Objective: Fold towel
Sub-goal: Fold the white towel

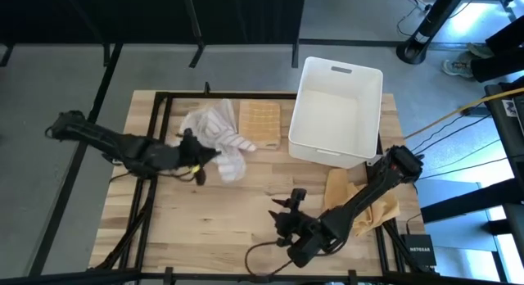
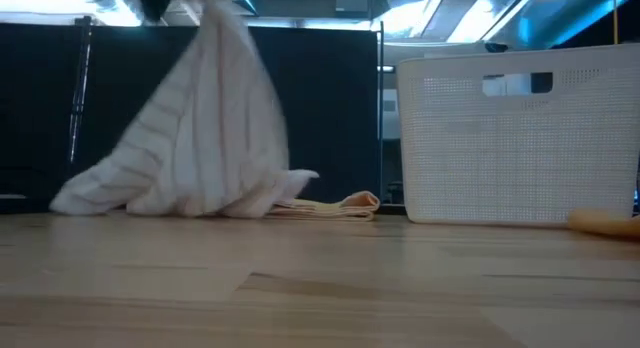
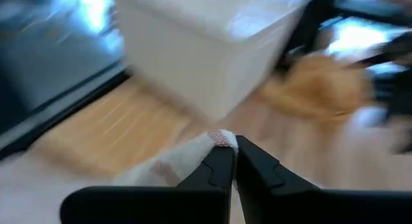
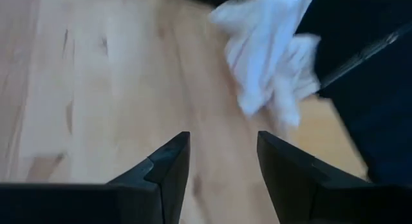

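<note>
A white towel with thin stripes [image 1: 223,136] sits bunched at the middle left of the table. In the low view the towel [image 2: 205,128] rises like a tent, its lower edge spread on the wood. My left gripper [image 1: 206,156] is shut on it and shows in its wrist view [image 3: 233,165]. My right gripper [image 1: 288,206] stands open above bare wood near the front edge. Its wrist view [image 4: 222,161] shows nothing between the fingers, with the towel [image 4: 270,50] farther off. My left gripper pinches a bunched tip of the towel [image 3: 217,140] between its two fingertips; one layer or several, I cannot tell. The fingers come nearly level from the table's left. The held part is raised, the cloth hangs below it, and its lower edge [image 2: 150,200] rests on the table.
A folded tan towel [image 1: 259,125] lies flat just right of the white one. A white perforated bin [image 1: 337,111] stands at the back right. A crumpled yellow cloth [image 1: 360,199] lies under my right arm near the front right corner. Bare wood lies along the front edge.
</note>
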Action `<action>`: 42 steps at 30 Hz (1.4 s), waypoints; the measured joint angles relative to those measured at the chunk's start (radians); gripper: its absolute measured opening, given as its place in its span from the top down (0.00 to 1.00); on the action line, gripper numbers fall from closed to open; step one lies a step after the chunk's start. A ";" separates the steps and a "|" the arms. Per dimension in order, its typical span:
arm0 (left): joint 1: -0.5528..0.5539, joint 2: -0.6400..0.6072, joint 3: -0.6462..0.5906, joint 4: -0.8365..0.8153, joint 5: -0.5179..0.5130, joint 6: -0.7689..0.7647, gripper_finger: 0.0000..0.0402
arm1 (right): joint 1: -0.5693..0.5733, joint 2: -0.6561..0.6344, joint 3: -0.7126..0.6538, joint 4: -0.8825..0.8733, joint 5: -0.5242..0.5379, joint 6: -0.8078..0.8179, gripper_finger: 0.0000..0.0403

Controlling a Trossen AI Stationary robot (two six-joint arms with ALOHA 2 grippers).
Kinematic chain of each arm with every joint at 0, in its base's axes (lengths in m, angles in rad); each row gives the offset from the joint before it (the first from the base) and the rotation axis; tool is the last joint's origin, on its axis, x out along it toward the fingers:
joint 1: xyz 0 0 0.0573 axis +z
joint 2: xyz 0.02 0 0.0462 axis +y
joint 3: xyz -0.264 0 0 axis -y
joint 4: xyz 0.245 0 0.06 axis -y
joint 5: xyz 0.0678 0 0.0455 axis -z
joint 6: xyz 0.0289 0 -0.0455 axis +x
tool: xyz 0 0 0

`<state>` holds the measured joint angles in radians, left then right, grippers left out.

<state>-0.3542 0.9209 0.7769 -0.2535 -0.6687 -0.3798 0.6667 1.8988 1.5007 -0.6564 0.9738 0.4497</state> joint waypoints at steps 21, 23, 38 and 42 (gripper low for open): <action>-0.159 0.111 -0.001 0.418 -0.003 0.152 0.98 | -0.191 0.002 -0.127 0.295 -0.116 -0.242 0.55; -0.173 0.111 -0.001 0.435 -0.004 0.152 0.99 | -0.200 0.002 -0.174 0.413 -0.097 -0.282 0.55; -0.250 0.170 -0.001 0.590 -0.003 0.186 0.99 | -0.330 0.011 -0.384 1.005 -0.315 -0.403 0.55; -0.266 0.173 -0.001 0.613 -0.002 0.206 0.98 | -0.336 0.040 -0.384 1.028 -0.320 -0.435 0.68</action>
<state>-0.6201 1.0939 0.7757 0.3595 -0.6710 -0.1734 0.3311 1.9392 1.1172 0.3720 0.6535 0.0143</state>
